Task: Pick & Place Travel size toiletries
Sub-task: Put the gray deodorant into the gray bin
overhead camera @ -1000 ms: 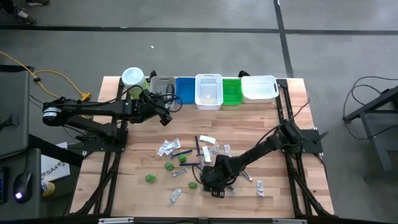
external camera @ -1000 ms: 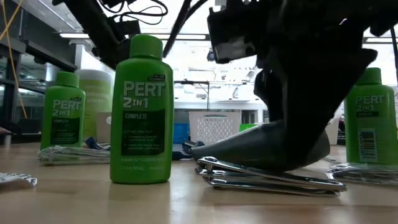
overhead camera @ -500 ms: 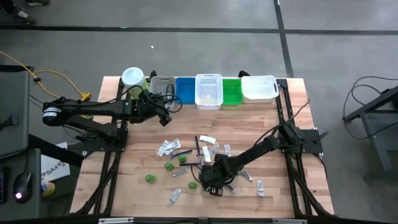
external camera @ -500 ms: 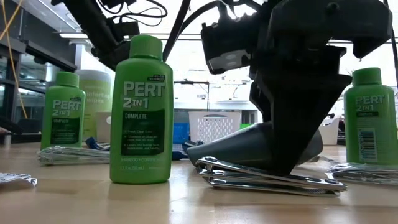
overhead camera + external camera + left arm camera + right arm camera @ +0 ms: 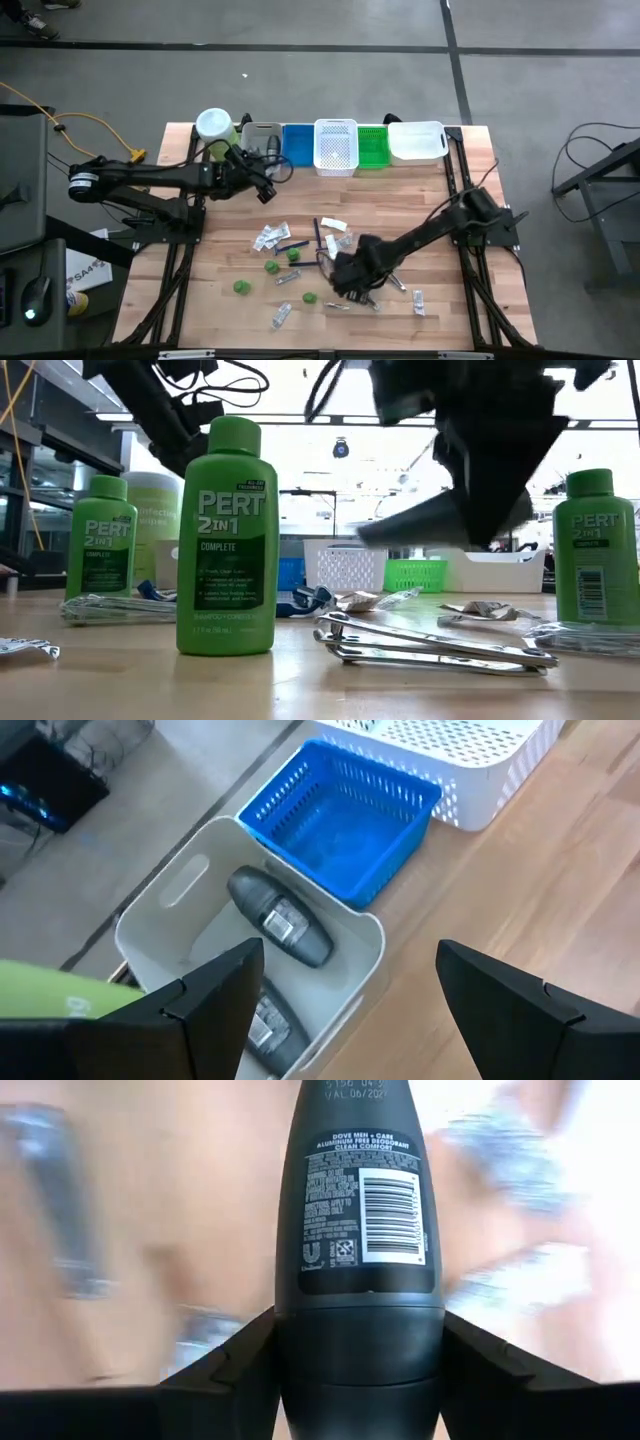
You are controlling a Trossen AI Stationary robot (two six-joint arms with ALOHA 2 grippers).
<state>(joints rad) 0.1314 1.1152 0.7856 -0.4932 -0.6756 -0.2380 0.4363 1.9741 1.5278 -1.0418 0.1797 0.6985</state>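
My right fingers (image 5: pixel 355 1380) clamped on dark grey deodorant (image 5: pixel 358 1230), lifted above worktop (image 5: pixel 450 220) near front edge, my left fingers (image 5: pixel 340 1010) spread wide, empty, over grey bin (image 5: pixel 200 900) at back edge.

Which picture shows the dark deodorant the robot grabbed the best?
The right wrist view: the deodorant fills it, label readable, between the right end effector's fingers. The low view shows it blurred and lifted; the high view hides it; the left wrist view misses it.

Between the black fingers of my right gripper (image 5: pixel 360 1380) sits a dark grey deodorant stick (image 5: pixel 360 1230) with white print and a white barcode patch; below it, pale wood worktop (image 5: pixel 450 200).
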